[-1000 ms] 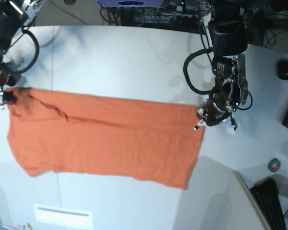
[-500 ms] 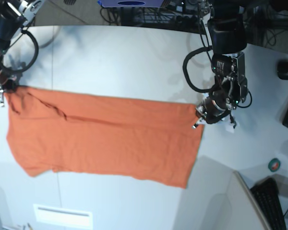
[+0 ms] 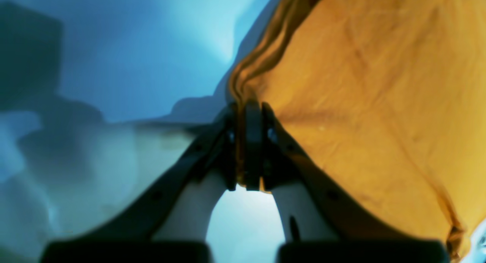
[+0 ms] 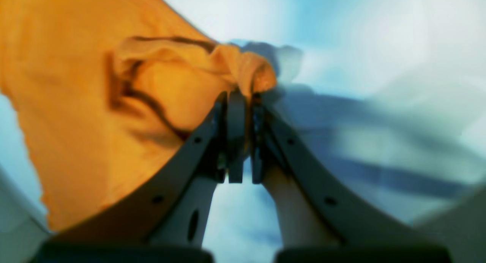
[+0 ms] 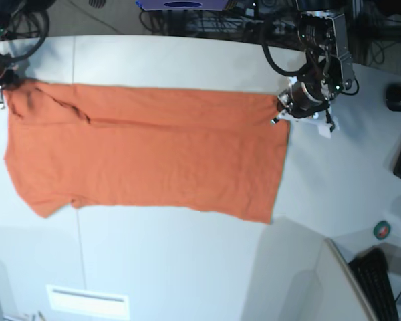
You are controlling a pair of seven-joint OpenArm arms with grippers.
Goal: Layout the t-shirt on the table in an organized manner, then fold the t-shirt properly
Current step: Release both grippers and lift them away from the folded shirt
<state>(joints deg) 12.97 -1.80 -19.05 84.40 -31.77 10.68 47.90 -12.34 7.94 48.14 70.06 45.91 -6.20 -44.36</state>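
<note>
Step in hand: the laying-out part, by my reading; the t-shirt is held at two corners of its far edge and stretched across the worktop, with no fold made yet
T-shirt: spread wide and mostly flat on the worktop, far edge pulled into a nearly straight line, near edge running slightly askew; one sleeve sticks out at the near corner on the base view's left, and a crease runs in from the far corner on that side
Left claw: pinched shut on a bunched corner of the orange cloth, on the base view's right; fabric fans out from it to one side
Right claw: closed tight on a wrinkled lump of cloth at the opposite far corner; in the base view it sits at the picture's left edge and is barely seen
Tension: the far edge looks taut between the two grips
Next move calls for: sliding both corners evenly toward the far side of the worktop so the edge keeps straight, then letting go without dragging cloth; the crease near the right claw would want smoothing before any fold
Risk: uneven release could bunch one corner again
</note>
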